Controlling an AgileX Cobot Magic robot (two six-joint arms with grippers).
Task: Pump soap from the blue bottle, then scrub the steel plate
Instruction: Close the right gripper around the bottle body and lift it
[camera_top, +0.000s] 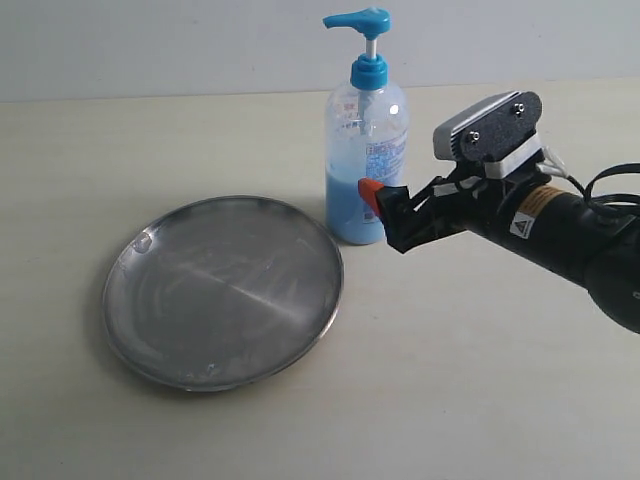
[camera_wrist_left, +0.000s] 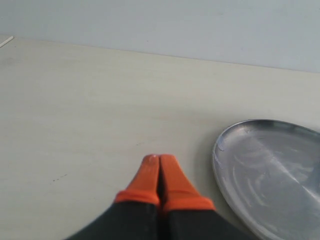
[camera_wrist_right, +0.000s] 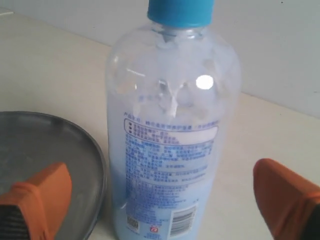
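The blue bottle (camera_top: 366, 160) stands upright at the back of the table, its pump head (camera_top: 358, 19) pointing left and light blue soap (camera_top: 345, 210) filling its lower part. The steel plate (camera_top: 224, 290) lies flat just left of it. My right gripper (camera_top: 385, 205) is open beside the bottle's lower right side; in the right wrist view the bottle (camera_wrist_right: 170, 145) stands between and just beyond the orange fingertips (camera_wrist_right: 45, 192), not touching them. My left gripper (camera_wrist_left: 159, 160) is shut on nothing over bare table, with the plate's rim (camera_wrist_left: 217, 160) to its side. The left arm is outside the exterior view.
The pale table (camera_top: 480, 400) spreads around the plate and bottle, with a light wall (camera_top: 150, 45) behind. The right arm's black body (camera_top: 570, 240) reaches in from the right edge.
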